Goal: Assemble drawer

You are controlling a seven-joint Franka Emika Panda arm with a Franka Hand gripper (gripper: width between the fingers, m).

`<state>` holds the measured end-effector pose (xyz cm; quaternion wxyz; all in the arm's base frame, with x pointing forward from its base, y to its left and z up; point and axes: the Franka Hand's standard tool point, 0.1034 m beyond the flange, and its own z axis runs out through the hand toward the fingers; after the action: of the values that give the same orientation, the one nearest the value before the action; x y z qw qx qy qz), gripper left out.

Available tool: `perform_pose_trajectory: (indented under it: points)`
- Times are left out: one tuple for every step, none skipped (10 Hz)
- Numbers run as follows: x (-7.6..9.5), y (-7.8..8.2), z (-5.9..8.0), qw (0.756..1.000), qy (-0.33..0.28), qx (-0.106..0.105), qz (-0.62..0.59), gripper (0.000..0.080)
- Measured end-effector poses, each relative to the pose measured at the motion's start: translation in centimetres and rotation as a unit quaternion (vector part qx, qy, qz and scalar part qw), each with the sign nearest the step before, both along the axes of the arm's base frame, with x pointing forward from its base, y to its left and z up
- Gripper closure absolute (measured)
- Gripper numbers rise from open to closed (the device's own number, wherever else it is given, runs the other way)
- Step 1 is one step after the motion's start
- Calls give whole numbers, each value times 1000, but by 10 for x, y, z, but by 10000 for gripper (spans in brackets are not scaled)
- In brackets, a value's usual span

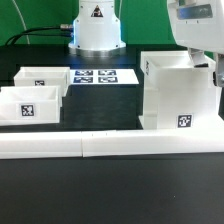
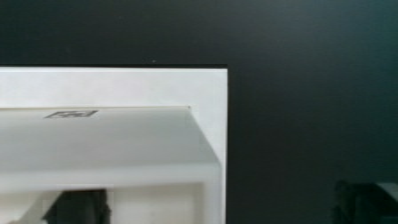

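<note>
The drawer's tall white box housing [image 1: 180,95] stands at the exterior view's right, with a tag low on its near face. Two small white open-topped trays, one behind [image 1: 42,78] and one in front [image 1: 30,104], sit at the exterior view's left, each tagged. My gripper [image 1: 203,58] hangs over the housing's top, at its right side in the exterior view. In the wrist view the housing [image 2: 125,130] fills one side. My gripper [image 2: 217,205] is open. One dark finger [image 2: 71,207] is over the housing's inside and the other shows faintly outside its wall. It holds nothing.
A long low white barrier wall [image 1: 110,146] runs across the front of the table. The marker board [image 1: 96,77] lies flat between the trays and the housing. The robot's base [image 1: 95,30] stands at the back. The table is black.
</note>
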<state>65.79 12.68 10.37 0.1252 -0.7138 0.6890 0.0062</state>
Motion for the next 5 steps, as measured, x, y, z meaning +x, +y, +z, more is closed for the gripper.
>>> perform_pose_trajectory:
  points:
    - [0,0,0,1000,0,0,1,156]
    - [-1,0,2,1000,-3,-3,23,150]
    - [-4,0,12,997,-6,-6,78,150]
    - [-9,-2,25,992,-12,-6,122,150]
    - [-15,-4,35,986,-15,-8,165,150]
